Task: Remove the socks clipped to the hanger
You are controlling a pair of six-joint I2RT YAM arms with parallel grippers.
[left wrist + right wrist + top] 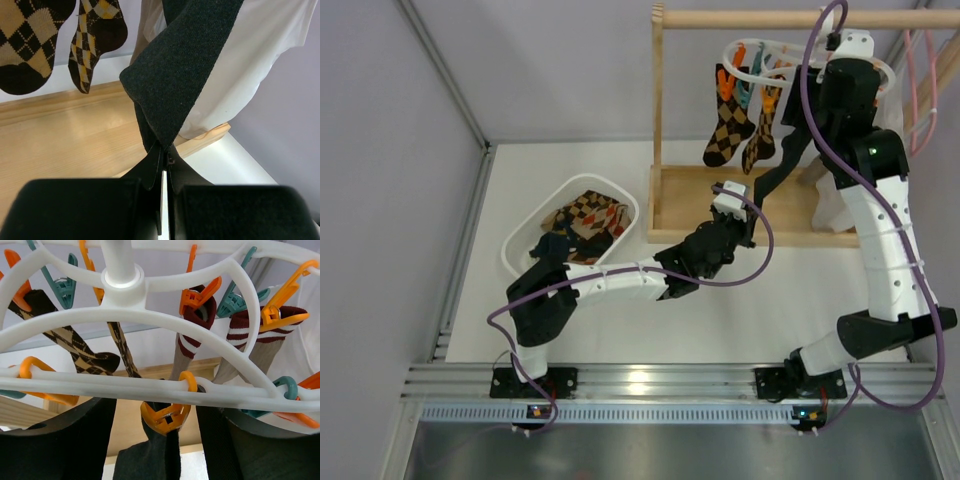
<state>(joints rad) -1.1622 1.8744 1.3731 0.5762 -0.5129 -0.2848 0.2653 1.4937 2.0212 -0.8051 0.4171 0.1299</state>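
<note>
At the back of the bench, in the overhead view, the hanger is seen hooked on the wooden rail. Two argyle socks dangle from it, and a dark sock is drawn slantwise from the ring down to the left fingers. The right arm is raised to the hanger, though the state of its fingers cannot be told from here. More socks are seen lying in the white basket. In the left wrist view, the left fingers are shut narrow on the toe end of the dark sock, which is stretched taut above the wooden base and in front of a white cloth. In the right wrist view, from above the ring, the right fingers are spread wide and hold nothing. One is placed on either side of the orange clip by which the dark sock is gripped, and the striped socks are pinned at clips farther back. The step in hand is judged to be the freeing of this one sock. It is best done if the clip's handles are first squeezed squarely by the right fingers, so that the cuff is released rather than torn out. Only a light, steady pull should be applied from the left, along the sock's own line. A hard tug is likely to swing the hanger and carry the clip out from between the fingers.
</note>
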